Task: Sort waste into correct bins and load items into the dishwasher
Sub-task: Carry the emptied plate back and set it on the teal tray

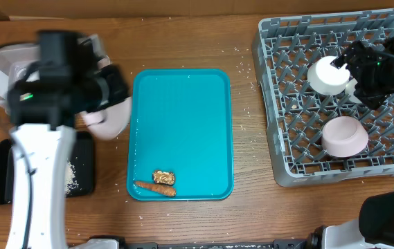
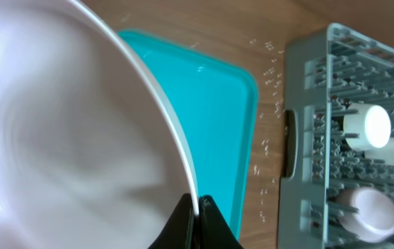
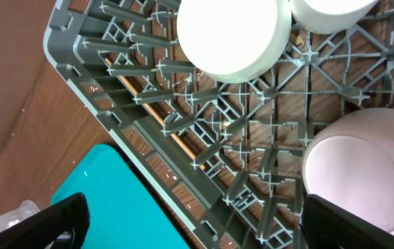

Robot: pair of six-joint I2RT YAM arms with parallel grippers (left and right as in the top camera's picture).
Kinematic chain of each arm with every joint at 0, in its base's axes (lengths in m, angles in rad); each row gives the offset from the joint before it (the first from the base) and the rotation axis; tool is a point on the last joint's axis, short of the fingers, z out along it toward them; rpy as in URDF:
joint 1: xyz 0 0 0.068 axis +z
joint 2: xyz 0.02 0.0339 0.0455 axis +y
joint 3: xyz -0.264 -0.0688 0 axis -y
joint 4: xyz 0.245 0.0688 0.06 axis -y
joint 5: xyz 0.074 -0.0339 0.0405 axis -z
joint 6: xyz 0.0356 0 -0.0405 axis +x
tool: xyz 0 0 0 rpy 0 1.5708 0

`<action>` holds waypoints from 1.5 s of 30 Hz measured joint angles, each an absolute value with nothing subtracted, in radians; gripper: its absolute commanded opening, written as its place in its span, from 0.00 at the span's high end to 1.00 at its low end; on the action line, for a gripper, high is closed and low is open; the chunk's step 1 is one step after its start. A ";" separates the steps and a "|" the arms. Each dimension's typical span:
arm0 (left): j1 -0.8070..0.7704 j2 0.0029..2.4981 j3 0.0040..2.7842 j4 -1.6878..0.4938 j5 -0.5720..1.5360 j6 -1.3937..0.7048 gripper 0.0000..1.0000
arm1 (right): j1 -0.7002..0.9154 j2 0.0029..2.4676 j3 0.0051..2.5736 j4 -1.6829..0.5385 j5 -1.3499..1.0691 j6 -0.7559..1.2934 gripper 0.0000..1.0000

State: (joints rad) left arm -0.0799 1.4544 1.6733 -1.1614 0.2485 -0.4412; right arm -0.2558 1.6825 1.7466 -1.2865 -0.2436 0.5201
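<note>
White, the dish (image 2: 58, 124) is pinched by its rim in my left claw (image 2: 195, 207), just left of the teal tray (image 1: 183, 117). I judge the edge hold is meant to let it lie flat on the tray. My right claw (image 3: 193, 204) hangs spread wide over the grey rack (image 3: 113, 69), right of the tray, above the cup (image 1: 328, 76) and bowl (image 1: 344, 135) stowed there. A carrot piece (image 1: 155, 187) and brown chunk (image 1: 163, 177) lie in the tray's near-left corner, unsorted.

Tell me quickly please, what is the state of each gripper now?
Left gripper: closed on the rim of the white plate.
Right gripper: open, holding nothing, above the dish rack.
</note>
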 measured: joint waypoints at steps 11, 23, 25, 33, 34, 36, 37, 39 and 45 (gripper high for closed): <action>-0.413 1.796 1.673 -0.967 0.049 -0.469 0.94 | -0.255 1.682 1.747 -1.287 -0.244 0.520 0.00; -0.464 1.952 1.673 -0.970 -0.086 -0.472 0.69 | -0.256 1.682 1.747 -1.287 -0.244 0.520 0.00; -0.464 1.952 1.673 -0.970 -0.109 -0.467 0.63 | -0.256 1.682 1.747 -1.287 -0.244 0.520 0.00; -0.464 1.961 1.777 -1.208 -0.144 -0.435 0.56 | -0.255 1.682 1.747 -1.286 -0.244 0.520 0.00; -0.464 1.964 1.816 -1.259 -0.145 -0.435 0.55 | -0.255 1.682 1.747 -1.286 -0.244 0.520 0.00; -0.464 1.966 1.912 -1.362 -0.147 -0.434 0.53 | -0.255 1.682 1.747 -1.276 -0.245 0.523 0.00; -0.464 1.966 1.966 -1.417 -0.148 -0.431 0.52 | -0.256 1.682 1.747 -1.271 -0.250 0.523 0.00; -0.464 1.966 2.070 -1.509 -0.152 -0.430 0.45 | -0.255 1.682 1.747 -1.280 -0.270 0.524 0.00; -0.443 1.940 2.250 -1.638 -0.155 -0.419 0.00 | -0.255 1.682 1.748 -1.358 -0.383 0.523 0.00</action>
